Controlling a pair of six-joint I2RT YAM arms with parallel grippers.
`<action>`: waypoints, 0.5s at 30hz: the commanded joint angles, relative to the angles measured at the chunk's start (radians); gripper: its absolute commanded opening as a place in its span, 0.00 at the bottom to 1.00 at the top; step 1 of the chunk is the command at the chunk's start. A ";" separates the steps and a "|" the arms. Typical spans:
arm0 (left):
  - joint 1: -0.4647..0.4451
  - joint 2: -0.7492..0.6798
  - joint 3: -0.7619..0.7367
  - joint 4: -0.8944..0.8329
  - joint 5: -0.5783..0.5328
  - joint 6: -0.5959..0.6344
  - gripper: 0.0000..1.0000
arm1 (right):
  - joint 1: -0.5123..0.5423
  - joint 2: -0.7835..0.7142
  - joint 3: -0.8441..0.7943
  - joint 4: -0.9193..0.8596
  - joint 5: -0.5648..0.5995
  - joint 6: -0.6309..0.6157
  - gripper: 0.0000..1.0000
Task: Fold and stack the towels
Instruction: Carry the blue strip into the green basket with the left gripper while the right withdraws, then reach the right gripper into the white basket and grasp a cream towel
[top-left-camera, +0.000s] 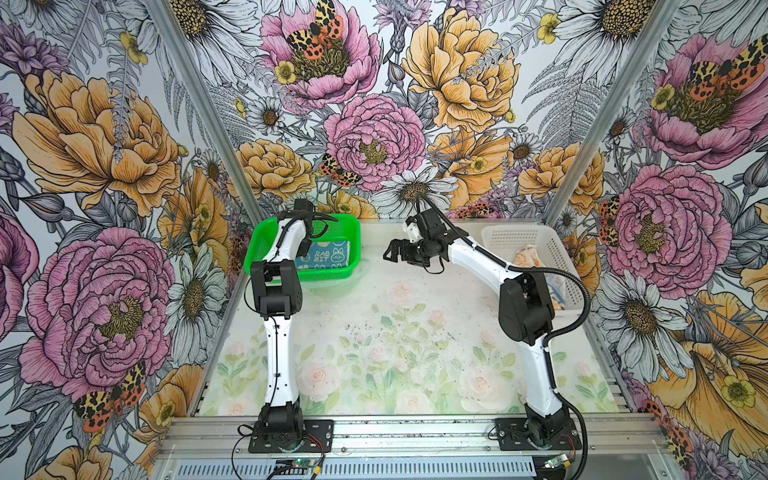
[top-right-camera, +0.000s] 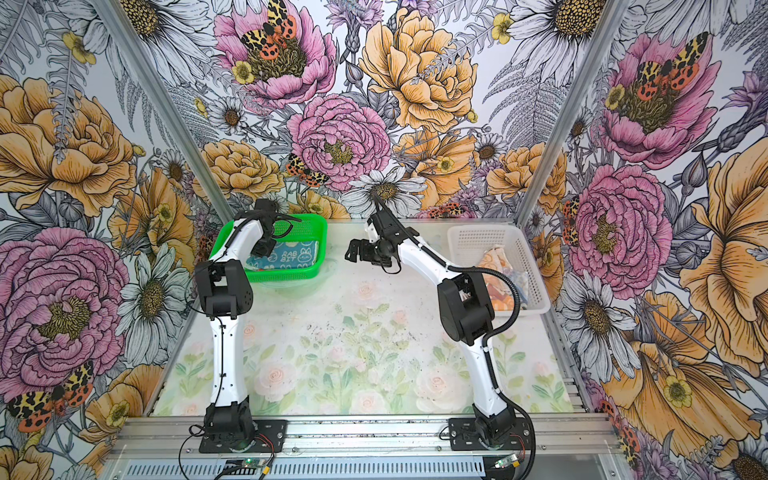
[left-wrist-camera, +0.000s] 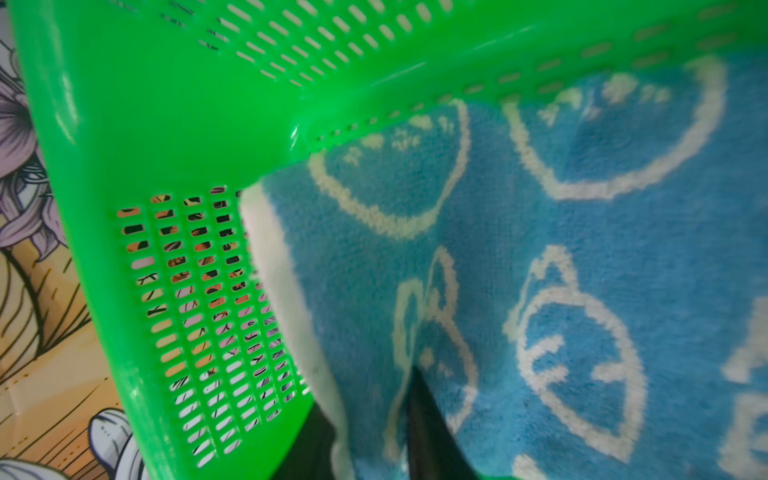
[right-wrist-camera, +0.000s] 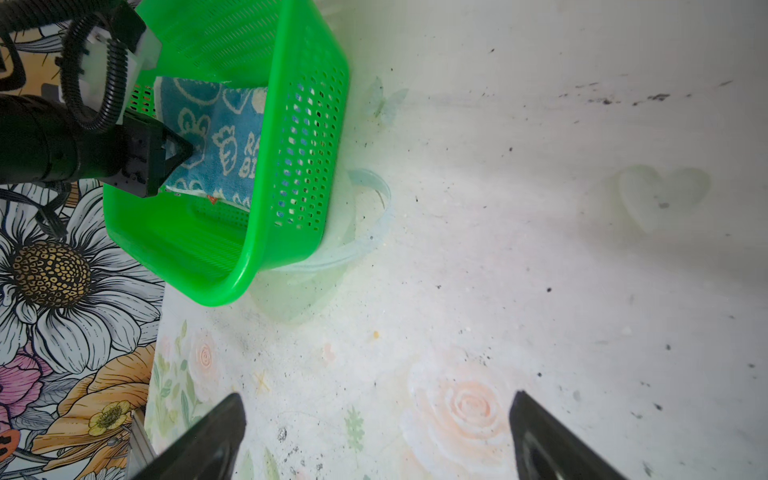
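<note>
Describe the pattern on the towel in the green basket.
Blue towel with white outlined bunnies and lettering; clearest in the left wrist view.

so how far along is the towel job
Done: blue towel lies folded in the green basket. In hand: left gripper at that towel's edge; right gripper open and empty over the table. Left: crumpled towels in the white basket, unfolded.
</note>
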 joint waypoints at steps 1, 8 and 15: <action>-0.009 -0.017 0.019 0.018 -0.066 -0.040 0.52 | -0.001 -0.048 -0.012 -0.001 0.012 -0.024 0.99; -0.052 -0.110 0.033 0.018 -0.069 -0.083 0.99 | -0.020 -0.134 -0.055 -0.018 0.032 -0.054 0.99; -0.140 -0.222 0.029 0.018 -0.047 -0.132 0.99 | -0.106 -0.317 -0.146 -0.072 0.099 -0.108 0.99</action>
